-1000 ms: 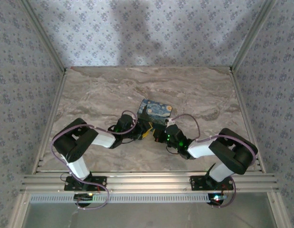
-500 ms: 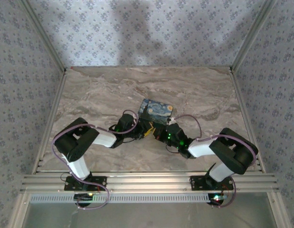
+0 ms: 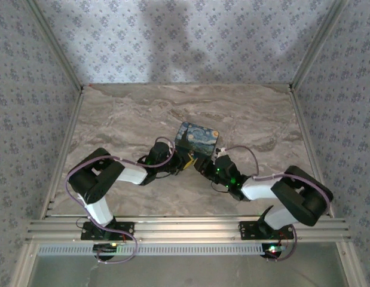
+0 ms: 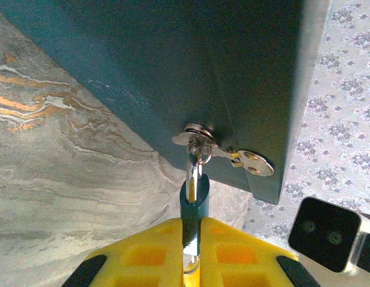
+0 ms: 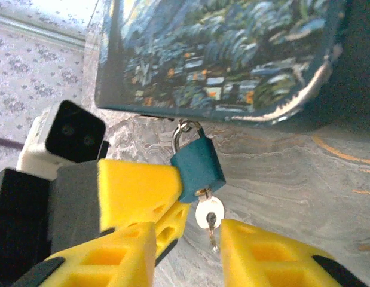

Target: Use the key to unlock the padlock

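left hand [image 4: 192, 233] clamps the padlock [image 5: 198, 168], right hand [image 5: 189, 227] sits parted around the key [image 5: 208, 212]: grip its bow squarely, twist, don't tug.

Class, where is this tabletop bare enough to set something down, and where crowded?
Free: the marble between box and back wall, and beside the front rail's middle. Crowded: the box's near edge, where the left gripper and right gripper meet at the padlock.

left claw [image 4: 191, 254]: clamped on padlock [image 4: 193, 202] | shackle [image 4: 192, 170]: through hasp ring [image 4: 199, 131] | box [image 4: 173, 72]: on marble table [image 4: 65, 161]
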Controlling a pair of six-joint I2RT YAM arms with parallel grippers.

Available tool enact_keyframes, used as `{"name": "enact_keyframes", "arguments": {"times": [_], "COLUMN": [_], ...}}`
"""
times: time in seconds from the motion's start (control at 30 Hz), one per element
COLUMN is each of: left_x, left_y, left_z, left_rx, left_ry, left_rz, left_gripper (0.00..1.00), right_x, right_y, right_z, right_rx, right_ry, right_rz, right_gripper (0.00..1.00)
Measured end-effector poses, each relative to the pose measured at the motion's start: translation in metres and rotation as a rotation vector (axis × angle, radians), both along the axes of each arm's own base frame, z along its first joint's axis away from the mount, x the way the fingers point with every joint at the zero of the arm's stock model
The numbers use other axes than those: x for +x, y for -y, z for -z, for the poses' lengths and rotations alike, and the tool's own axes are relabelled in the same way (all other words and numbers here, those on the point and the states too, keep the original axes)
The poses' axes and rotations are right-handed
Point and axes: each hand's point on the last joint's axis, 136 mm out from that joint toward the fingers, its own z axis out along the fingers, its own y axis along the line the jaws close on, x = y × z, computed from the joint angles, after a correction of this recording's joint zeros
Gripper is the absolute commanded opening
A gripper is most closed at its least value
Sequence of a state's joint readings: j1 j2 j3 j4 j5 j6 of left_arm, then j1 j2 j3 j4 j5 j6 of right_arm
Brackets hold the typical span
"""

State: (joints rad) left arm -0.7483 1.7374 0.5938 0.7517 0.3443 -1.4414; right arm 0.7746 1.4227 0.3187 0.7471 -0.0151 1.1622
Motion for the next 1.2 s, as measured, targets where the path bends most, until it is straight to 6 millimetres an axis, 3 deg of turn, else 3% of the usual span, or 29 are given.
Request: {"name": "enact_keyframes", "arguments": {"times": [0.17, 0.3, 0.43, 0.67, 0.87, 1.2], "left_x": [0.000, 0.001, 0.001, -0.001, -0.001, 0.000], "left_y": [0.000, 0.001, 0.002, 0.003, 0.003, 0.004], "left_z": [0.001, 0.000, 0.000, 0.000, 0.000, 0.000], "left_rx": [0.007, 0.008, 0.006, 0.006, 0.007, 0.008], "left_ry": [-0.007, -0.010, -0.021, -0.029, -0.031, -0.032], "left_rz": [0.000, 0.000, -0.004, -0.003, -0.003, -0.001], "left_gripper": [0.11, 0.11, 0.11, 0.11, 0.11, 0.11], "right_x": [-0.003, -0.005, -0.009, -0.024, -0.025, -0.017], "right_y": [0.022, 0.042, 0.048, 0.027, 0.012, 0.000], "right_z": [-0.015, -0.032, -0.045, -0.041, -0.028, 0.000], "right_rx": [-0.124, -0.332, -0.526, -0.862, -1.104, -1.297], "right_ry": [0.085, 0.244, 0.422, 0.703, 0.902, 1.020], "right_rz": [0.001, -0.032, -0.104, -0.360, -0.556, -0.719], "right_gripper": [0.49, 0.57, 0.65, 0.69, 0.72, 0.72]}}
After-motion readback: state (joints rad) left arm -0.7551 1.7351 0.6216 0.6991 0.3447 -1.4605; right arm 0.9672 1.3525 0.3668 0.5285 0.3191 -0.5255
